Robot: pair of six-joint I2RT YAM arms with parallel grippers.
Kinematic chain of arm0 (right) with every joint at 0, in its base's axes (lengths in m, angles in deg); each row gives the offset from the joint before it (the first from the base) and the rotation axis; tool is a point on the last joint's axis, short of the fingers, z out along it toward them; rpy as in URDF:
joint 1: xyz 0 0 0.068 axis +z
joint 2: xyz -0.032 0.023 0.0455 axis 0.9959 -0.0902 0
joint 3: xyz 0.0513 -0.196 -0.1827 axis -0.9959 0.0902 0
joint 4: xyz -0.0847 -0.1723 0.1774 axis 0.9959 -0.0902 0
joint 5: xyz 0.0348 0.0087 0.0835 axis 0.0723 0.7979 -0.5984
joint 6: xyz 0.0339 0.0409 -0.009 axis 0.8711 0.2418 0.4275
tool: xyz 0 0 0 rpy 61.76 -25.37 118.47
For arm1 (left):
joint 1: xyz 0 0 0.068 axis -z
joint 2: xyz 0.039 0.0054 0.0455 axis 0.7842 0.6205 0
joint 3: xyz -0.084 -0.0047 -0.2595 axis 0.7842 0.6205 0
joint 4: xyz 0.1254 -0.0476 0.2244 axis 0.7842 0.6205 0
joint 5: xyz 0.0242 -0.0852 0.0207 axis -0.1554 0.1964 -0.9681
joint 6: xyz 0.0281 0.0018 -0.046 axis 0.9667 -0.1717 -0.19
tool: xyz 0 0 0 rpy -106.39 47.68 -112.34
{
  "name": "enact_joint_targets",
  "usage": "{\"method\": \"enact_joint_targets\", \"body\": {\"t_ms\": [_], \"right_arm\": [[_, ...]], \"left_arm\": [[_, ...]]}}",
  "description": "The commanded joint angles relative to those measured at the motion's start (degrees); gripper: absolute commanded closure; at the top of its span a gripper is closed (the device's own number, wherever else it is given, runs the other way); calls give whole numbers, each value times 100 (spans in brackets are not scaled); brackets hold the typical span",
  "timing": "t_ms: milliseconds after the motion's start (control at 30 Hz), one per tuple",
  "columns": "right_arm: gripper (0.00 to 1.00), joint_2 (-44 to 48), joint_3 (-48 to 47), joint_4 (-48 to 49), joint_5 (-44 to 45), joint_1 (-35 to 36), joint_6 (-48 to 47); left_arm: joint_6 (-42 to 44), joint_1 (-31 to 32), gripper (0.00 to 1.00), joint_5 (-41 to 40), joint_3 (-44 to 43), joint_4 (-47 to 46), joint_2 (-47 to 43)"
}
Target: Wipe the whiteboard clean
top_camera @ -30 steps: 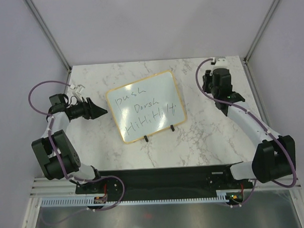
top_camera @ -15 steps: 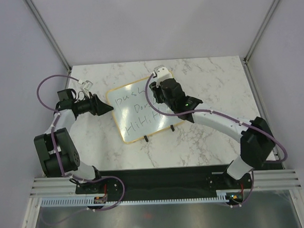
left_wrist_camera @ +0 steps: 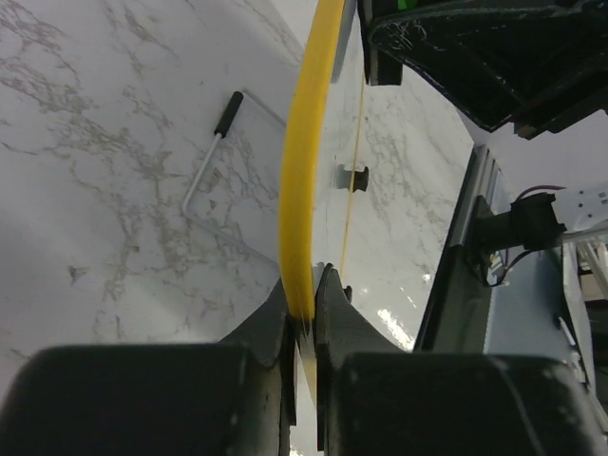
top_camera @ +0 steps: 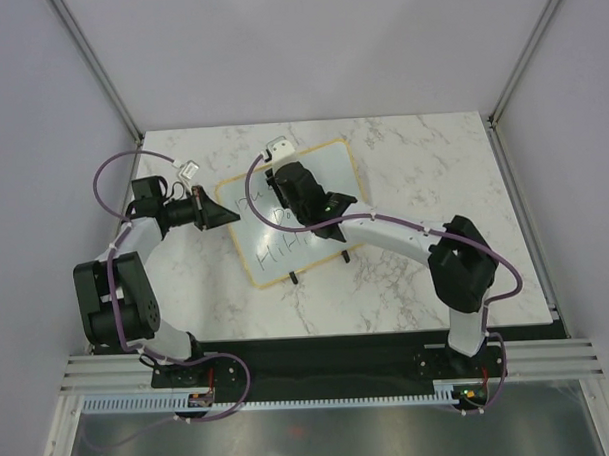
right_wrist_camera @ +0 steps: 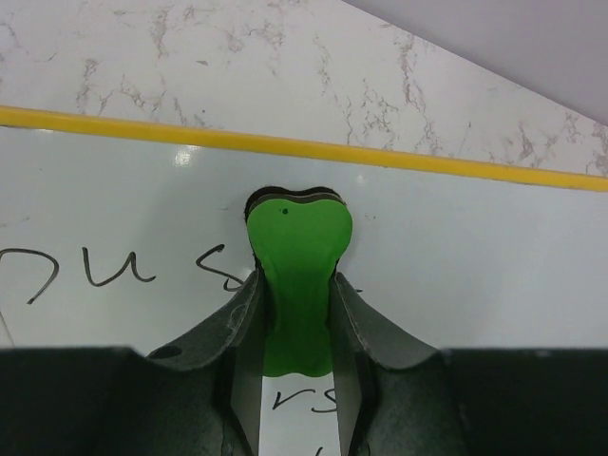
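The whiteboard, white with a tan frame and black handwriting, lies tilted on the marble table. My left gripper is shut on its left edge. In the left wrist view the yellow frame edge runs straight into the closed left gripper. My right gripper reaches across the board's upper left. It is shut on a green eraser, which rests on the white surface just below the far frame. Written letters show left of the eraser and under it. The right arm hides the middle of the writing from above.
The marble tabletop extends to the right and behind the board. Two small black feet stick out at the board's near edge. A wire stand with a black tip shows under the board. Purple cables loop off both arms.
My left gripper moved right to the board's left edge and shut on it. The right arm swung from the table's right side leftward over the board, carrying the green eraser.
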Motion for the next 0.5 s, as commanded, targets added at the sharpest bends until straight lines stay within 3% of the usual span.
{"method": "enact_joint_targets", "body": {"t_ms": [0,100,333,467], "right_arm": [[100,-211,-260,198,562,6,-105],[100,-475,-321,295,537,85,-88],[100,-1055,-487,1192,-289,1043,-411],[100,-1337,-840,1077,-11,1131,-369]], "left_arm": [[524,19,98,-711,53,-547,48],[612,28,98,-772,53,-547,39],[779,28,98,-966,-9,-538,-5],[850,19,98,-1027,17,-494,-84]]}}
